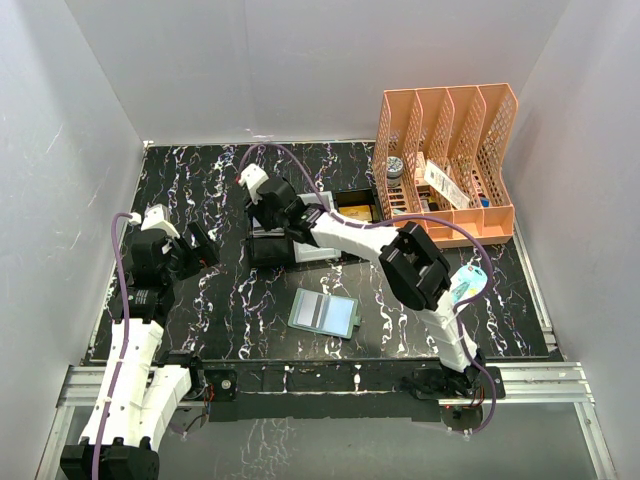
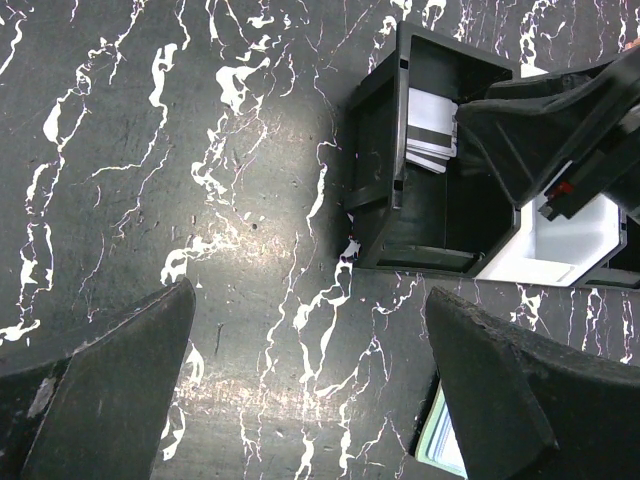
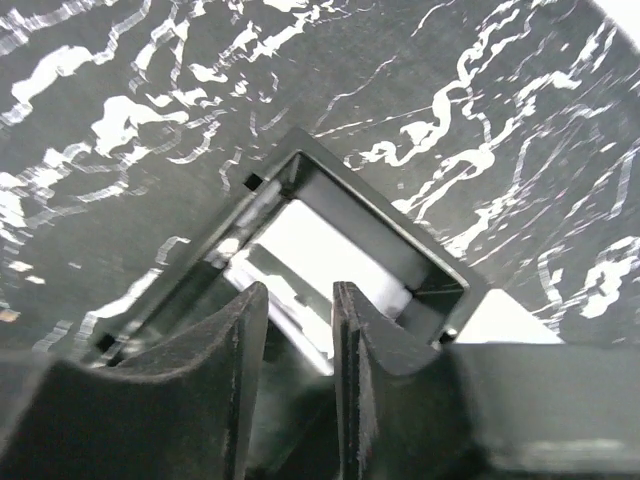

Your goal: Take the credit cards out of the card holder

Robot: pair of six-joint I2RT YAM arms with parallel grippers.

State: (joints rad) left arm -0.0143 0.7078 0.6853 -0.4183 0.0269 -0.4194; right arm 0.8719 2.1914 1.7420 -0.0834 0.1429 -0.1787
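The card holder [image 1: 325, 313] lies open on the black marbled table, pale blue-green inside; its corner [image 2: 440, 448] shows beside my left gripper's right finger. Pale credit cards [image 2: 432, 130] with a dark stripe lie in a black tray [image 2: 380, 170]. My right gripper [image 1: 268, 215] reaches down into that tray. In the right wrist view it [image 3: 300, 300] stands open by a narrow gap just above a white card [image 3: 320, 250], with nothing between the fingers. My left gripper [image 2: 310, 330] hangs wide open and empty over bare table, left of the tray.
A white tray [image 2: 560, 240] sits against the black tray's right side. An orange file organiser [image 1: 450, 160] with small items stands at the back right. Another black tray [image 1: 355, 208] lies beside it. A blue-white object [image 1: 468, 285] rests near my right arm.
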